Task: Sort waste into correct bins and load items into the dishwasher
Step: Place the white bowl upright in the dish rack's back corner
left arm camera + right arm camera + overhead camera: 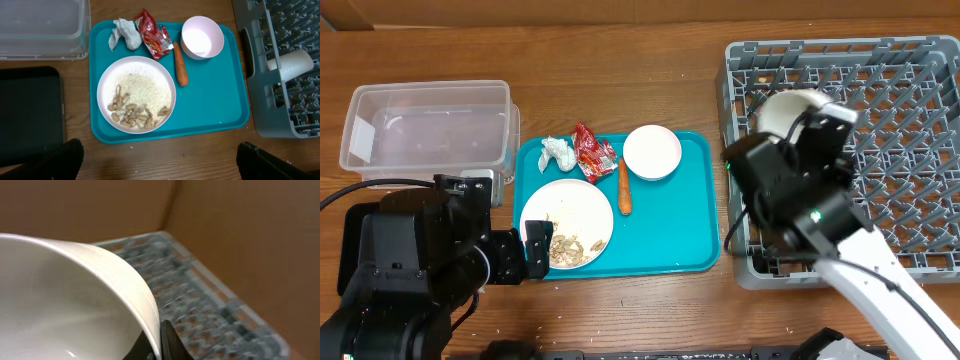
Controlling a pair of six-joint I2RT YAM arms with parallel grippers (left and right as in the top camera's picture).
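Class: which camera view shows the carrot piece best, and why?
Left wrist: the carrot piece lies whole, large, unblocked on the teal tray. Overhead shows it smaller. Right wrist shows only a white cup and rack.

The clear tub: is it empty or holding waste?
Empty: the clear tub shows only its bare bottom; tissue, wrapper and carrot lie on the teal tray.

No readable text; red wrapper (154, 35) print illegible.
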